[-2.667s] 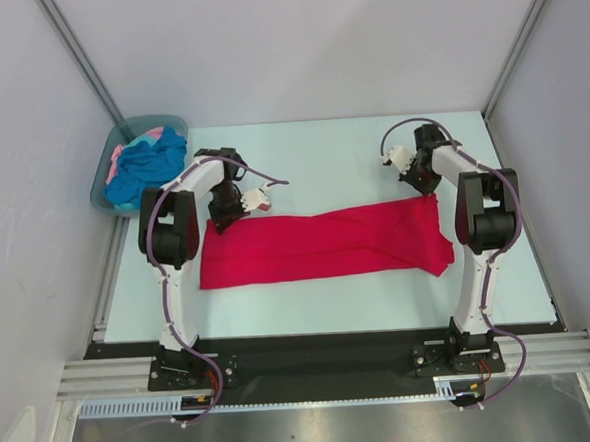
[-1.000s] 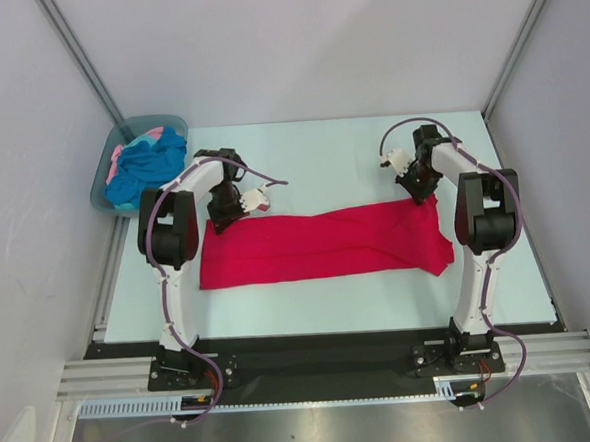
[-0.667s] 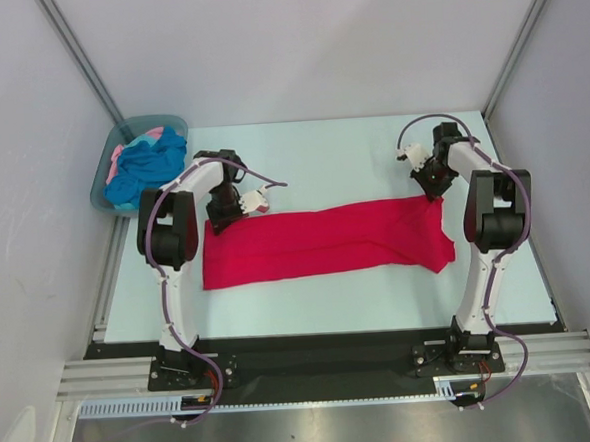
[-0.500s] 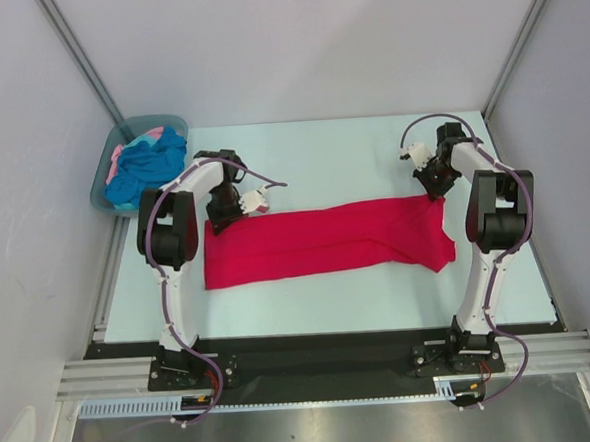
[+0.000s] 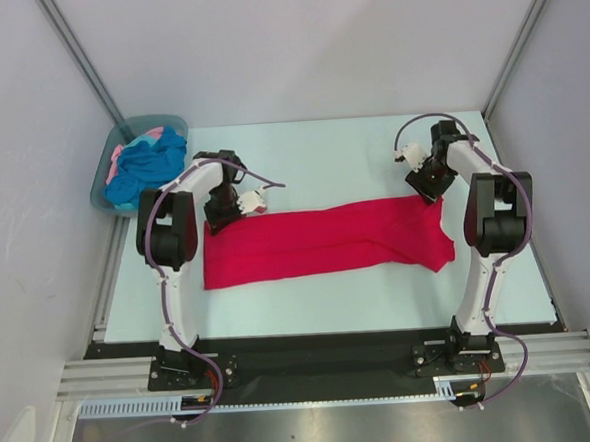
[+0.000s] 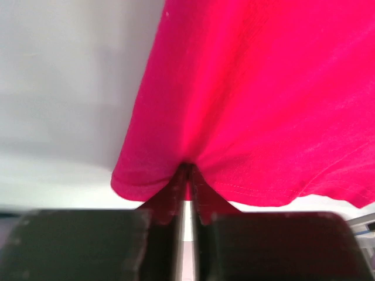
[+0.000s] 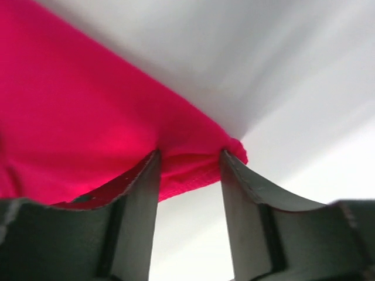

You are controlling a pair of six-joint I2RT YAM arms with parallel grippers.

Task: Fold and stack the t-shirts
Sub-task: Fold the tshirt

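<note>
The crimson-red t-shirt (image 5: 326, 241) lies stretched out in a long band across the table. My left gripper (image 5: 220, 218) is at its far left corner. In the left wrist view the jaws (image 6: 188, 167) stand almost together, and the red hem (image 6: 263, 88) is pinched between their tips. My right gripper (image 5: 436, 194) is at the far right corner. In the right wrist view its fingers (image 7: 188, 155) stand apart, and the bunched red hem (image 7: 70, 105) spans the gap between their tips. The turquoise-blue t-shirt (image 5: 149, 162) and the pale pink one (image 5: 118, 157) lie crumpled in the tub.
The grey-teal plastic tub (image 5: 102, 183) stands off the table's far left corner. The pale table top (image 5: 331, 159) is bounded by frame posts and side walls. Both arm bases sit at the near edge.
The right arm moved only slightly, and the red shirt lies much as it did before. The right jaws have opened from shut. The left jaws have slackened slightly.
</note>
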